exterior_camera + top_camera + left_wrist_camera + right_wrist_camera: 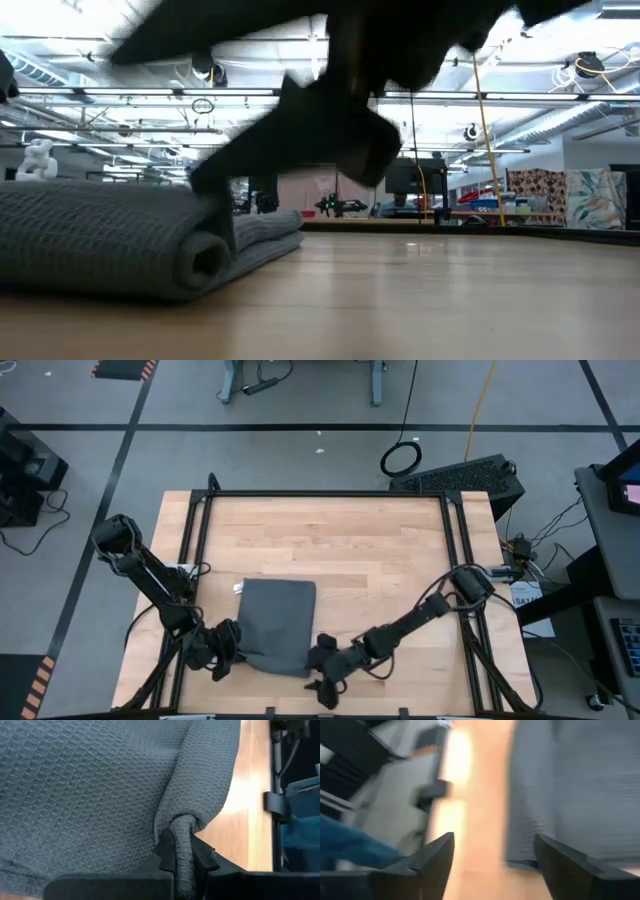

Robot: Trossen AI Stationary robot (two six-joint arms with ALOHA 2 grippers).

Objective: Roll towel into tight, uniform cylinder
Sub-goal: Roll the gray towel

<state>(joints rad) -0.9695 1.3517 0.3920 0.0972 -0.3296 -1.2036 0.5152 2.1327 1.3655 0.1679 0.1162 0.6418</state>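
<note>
The dark grey towel [277, 622] lies folded on the wooden table [380, 550], near its front edge. In the low view its thick, curled-over edge [203, 256] rests on the wood. My left gripper [228, 651] is at the towel's near left corner, shut on the cloth [100, 790]. My right gripper [317, 664] stands open just off the towel's near right corner. In the right wrist view, which is blurred, its fingers [440, 851] have bare wood between them and the towel [580, 785] lies beyond. My left gripper pinches a bunched, cord-like gather of the towel's near left edge [182, 836] between its two fingers. It comes in slanting down from the table's near left side. The cloth puckers toward the fingers, and the rest of the towel lies on the table.
Black frame rails [196, 530] run along the table's left, right and far sides. Bare wood spreads beyond the towel toward the far and right edges. The table's front edge is close behind both grippers. A dark arm [330, 120] crosses the top of the low view.
</note>
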